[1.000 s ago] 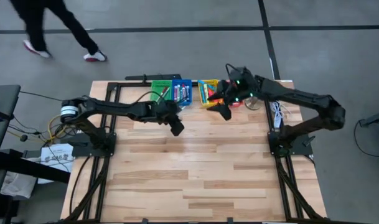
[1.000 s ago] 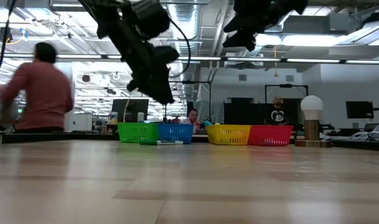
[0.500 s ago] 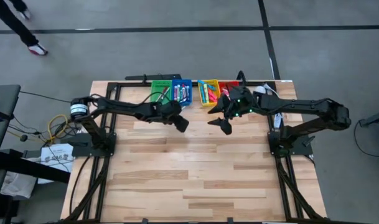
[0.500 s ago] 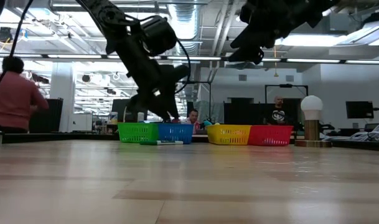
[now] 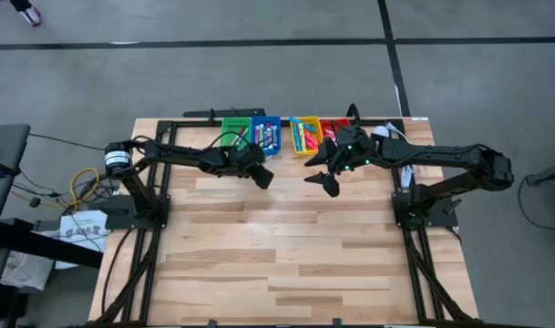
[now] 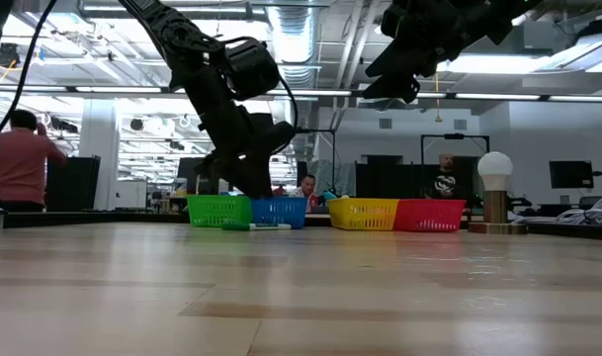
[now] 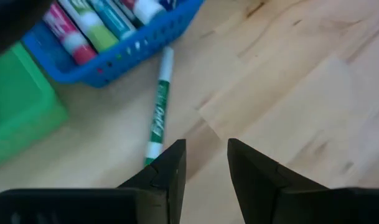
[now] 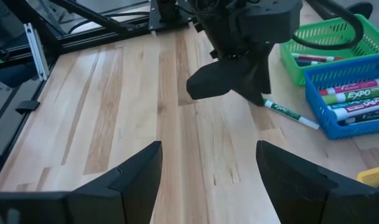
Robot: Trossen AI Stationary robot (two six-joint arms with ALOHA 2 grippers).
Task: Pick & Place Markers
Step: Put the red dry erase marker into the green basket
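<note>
Left gripper (image 7: 205, 163) hovers over green marker (image 7: 158, 112), fingers narrowly parted, nothing held. Marker lies flat on table (image 5: 286, 246), just beside blue bin (image 7: 124, 53), at bin's 6 o'clock in high view. Right gripper (image 5: 329, 181) raised near yellow bin (image 5: 303, 137), fingers wide apart, nothing held.

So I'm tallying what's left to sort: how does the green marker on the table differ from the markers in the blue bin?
The green marker lies alone on the bare wood just outside the blue bin, while the markers in the bin lie packed side by side. It is green-labelled; those show several colours. All are slim pens with white barrels.
</note>
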